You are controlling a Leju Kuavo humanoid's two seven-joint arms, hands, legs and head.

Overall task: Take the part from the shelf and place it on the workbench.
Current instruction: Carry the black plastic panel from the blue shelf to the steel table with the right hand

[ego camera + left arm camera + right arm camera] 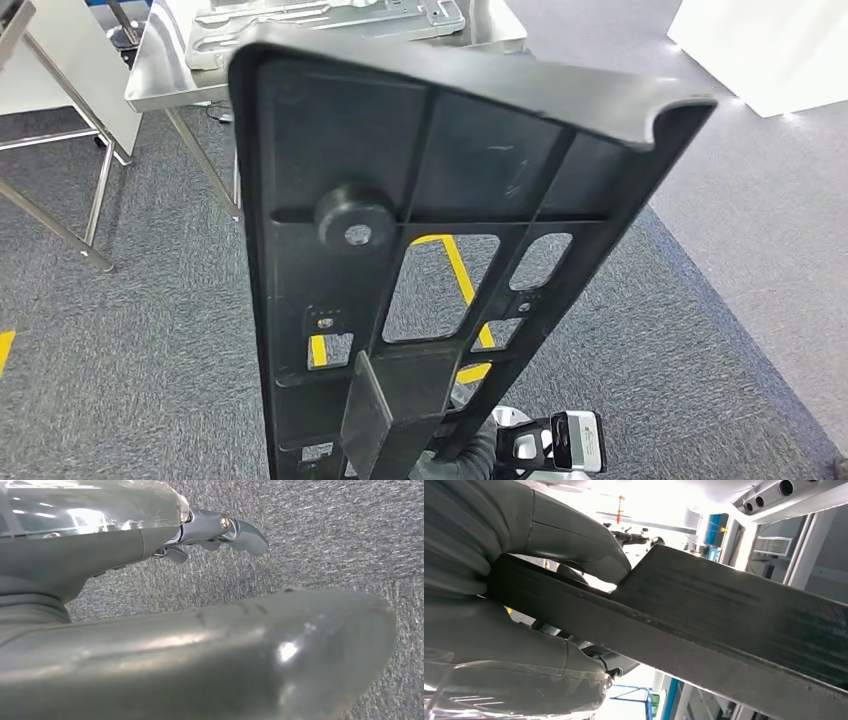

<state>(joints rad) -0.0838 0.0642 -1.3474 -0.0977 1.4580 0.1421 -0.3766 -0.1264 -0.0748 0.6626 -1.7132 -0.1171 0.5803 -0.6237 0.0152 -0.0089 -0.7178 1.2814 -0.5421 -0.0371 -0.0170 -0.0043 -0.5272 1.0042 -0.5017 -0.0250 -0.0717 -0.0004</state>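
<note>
Part (440,200), one, black, in right hand (524,595); one workbench (160,70) beyond.

We've got the black ribbed part (440,250) upright and close to the camera, cutouts and a round boss facing us. Steel tabletop (165,70) beyond it carries flat metal plates (330,25). Grey carpet (150,350) below, yellow floor marking (458,265) visible through the cutouts. Wrist camera (575,440) bottom edge.
</note>
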